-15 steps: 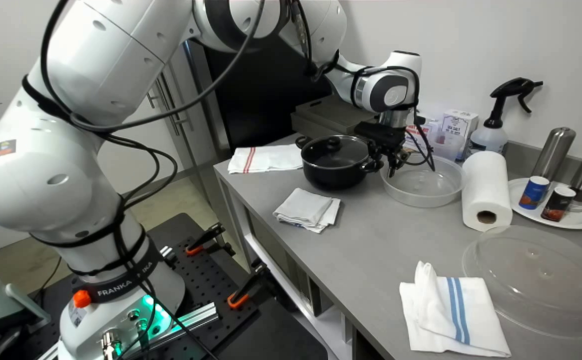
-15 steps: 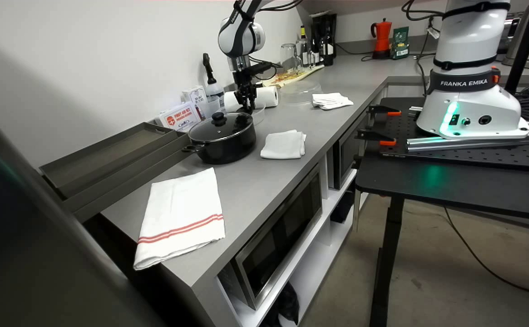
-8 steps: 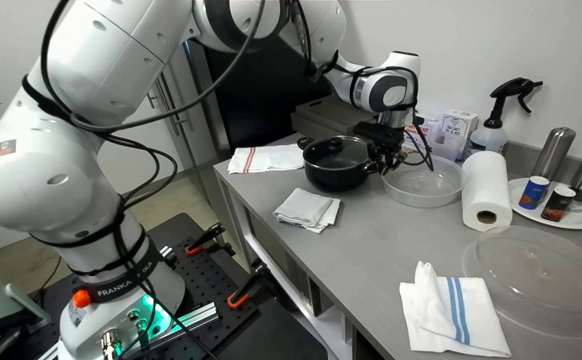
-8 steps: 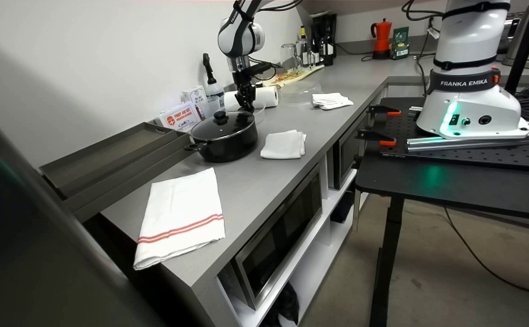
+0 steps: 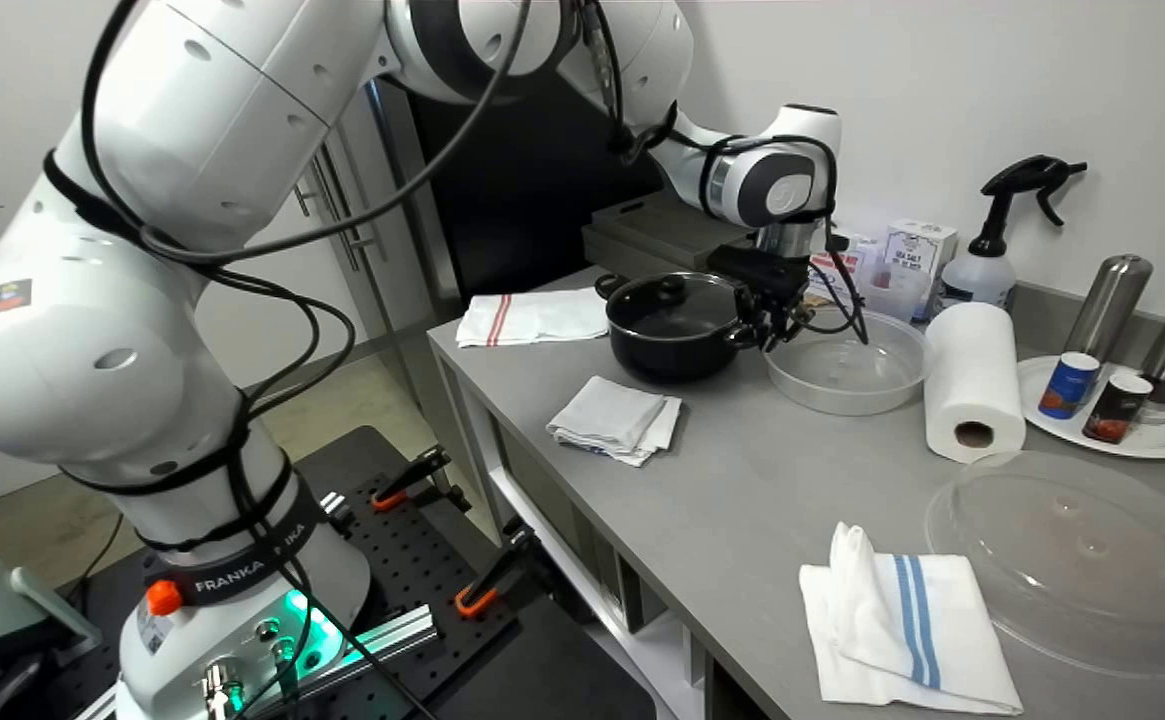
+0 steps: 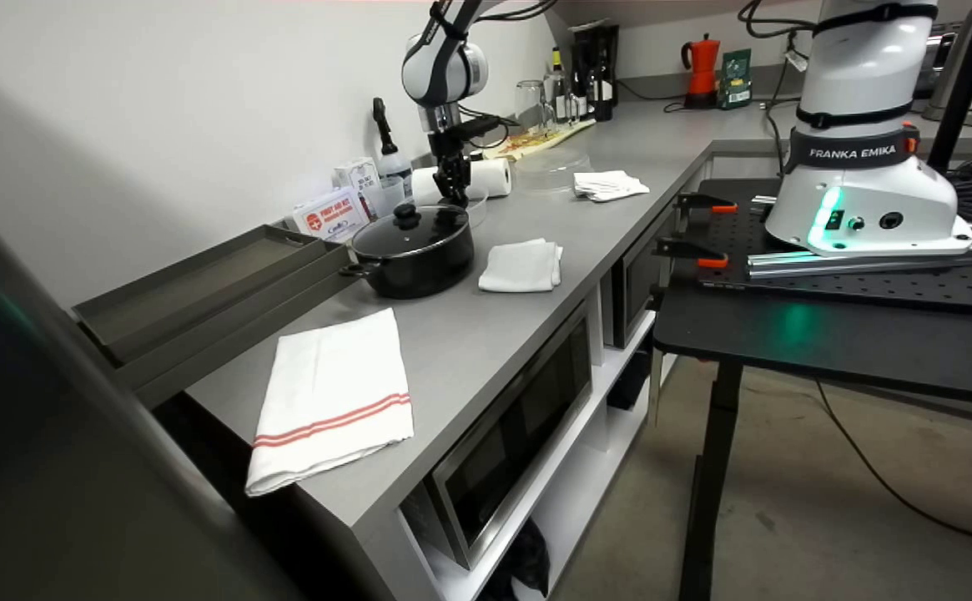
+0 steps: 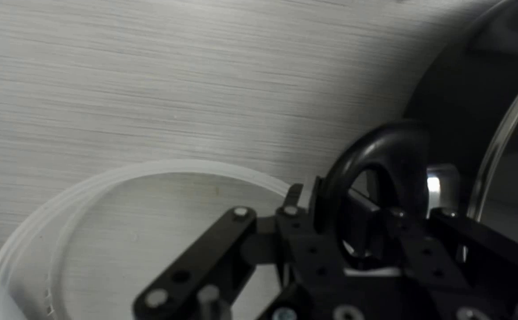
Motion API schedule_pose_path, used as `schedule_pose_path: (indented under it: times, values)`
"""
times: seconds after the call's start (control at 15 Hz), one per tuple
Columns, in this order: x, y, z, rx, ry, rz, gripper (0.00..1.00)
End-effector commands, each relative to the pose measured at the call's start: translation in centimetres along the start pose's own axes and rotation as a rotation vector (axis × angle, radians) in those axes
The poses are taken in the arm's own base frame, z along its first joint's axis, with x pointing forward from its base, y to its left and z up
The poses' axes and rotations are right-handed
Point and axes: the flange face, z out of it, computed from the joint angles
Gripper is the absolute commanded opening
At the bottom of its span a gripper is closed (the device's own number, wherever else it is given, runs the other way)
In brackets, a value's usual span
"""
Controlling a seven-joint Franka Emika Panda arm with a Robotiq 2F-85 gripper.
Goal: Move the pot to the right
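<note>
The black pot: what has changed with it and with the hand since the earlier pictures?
The pot has shifted slightly to the right in both exterior views. The hand has closed on one pot handle. The red-striped towel and the paper roll stayed put.

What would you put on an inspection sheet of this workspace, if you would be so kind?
Surface: gray counter; spills, nothing seen.
Job's things: black pot, upright, appears to rest on the counter; lid on.
Clutter: clear bowl beside the pot, paper roll, spray bottle, red-striped towel, blue-striped towel.
Hand: shut on the pot's handle on the bowl's side.
Cables: black, strapped along the arm; a loop hangs near the hand.
Surroundings: white wall; glass-fronted appliance below the counter.
</note>
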Motion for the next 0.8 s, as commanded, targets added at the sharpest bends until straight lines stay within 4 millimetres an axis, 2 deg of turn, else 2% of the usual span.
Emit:
schedule_pose_path:
  times: [0.0,0.33,0.73]
  values:
    - [-1.1,0.4,-0.4,0.003,0.006,-0.020,0.02]
    - [-2.0,1.2,-0.6,0.005,0.005,-0.015,0.02]
    - [-4.1,3.2,-0.8,0.019,0.007,-0.008,0.02]
